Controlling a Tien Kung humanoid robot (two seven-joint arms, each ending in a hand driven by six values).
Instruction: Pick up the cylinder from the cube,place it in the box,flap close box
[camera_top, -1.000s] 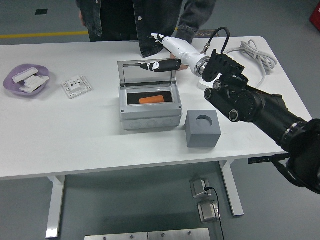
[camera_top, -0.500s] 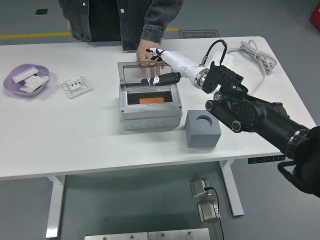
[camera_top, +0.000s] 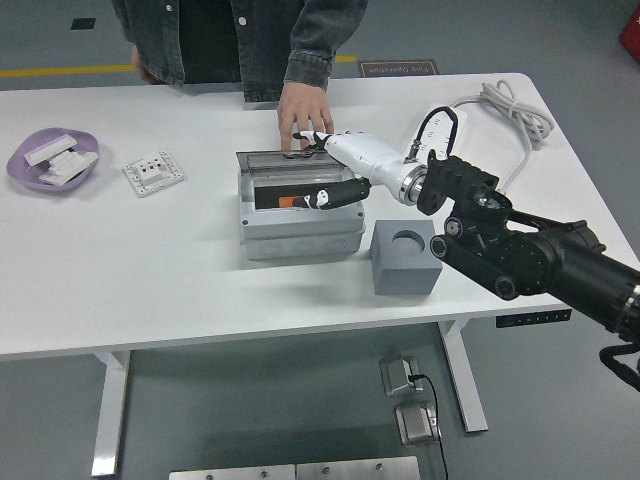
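While white table (camera_top: 150, 270) stands on grey floor, right hand (camera_top: 335, 170) fingers spread over box (camera_top: 300, 215).

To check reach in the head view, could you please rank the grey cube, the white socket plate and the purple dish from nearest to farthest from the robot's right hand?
From the right hand, over the box:
1. Grey cube, just to its right and nearer the table's front edge.
2. Socket plate, to the left, past the box.
3. Purple dish, far left edge.
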